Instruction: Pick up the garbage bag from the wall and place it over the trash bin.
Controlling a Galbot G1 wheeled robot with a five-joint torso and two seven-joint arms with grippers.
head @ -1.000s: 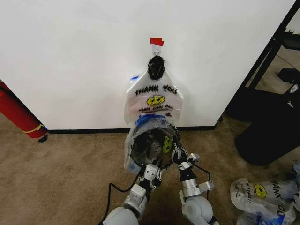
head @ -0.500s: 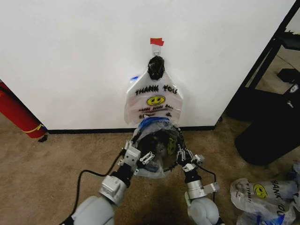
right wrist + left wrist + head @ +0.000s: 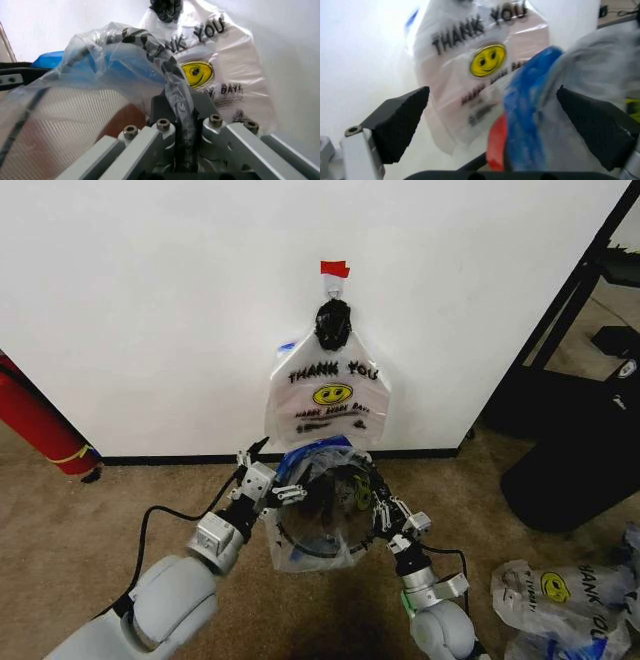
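Observation:
The garbage bag (image 3: 322,552) is draped over the trash bin (image 3: 318,518), a black wire-mesh basket on the carpet below the wall (image 3: 150,300). Its blue handles (image 3: 310,452) bunch at the rim's far side. My right gripper (image 3: 380,505) is at the bin's right rim, shut on a twisted fold of the garbage bag (image 3: 176,88). My left gripper (image 3: 265,478) hovers at the bin's left rim with its black pads (image 3: 400,123) wide apart and nothing pinched. More identical bags (image 3: 330,395) hang from a hook on the wall under a red tape strip (image 3: 335,268).
A red cylinder (image 3: 40,425) leans at the far left by the black baseboard (image 3: 180,460). Black furniture (image 3: 580,430) stands at the right. Loose printed bags (image 3: 560,595) lie on the carpet at the lower right.
My left arm has swung from the bin's front round to its left rim, and its gripper now stands open. The bag's front hangs lower over the bin. The right gripper kept its hold.

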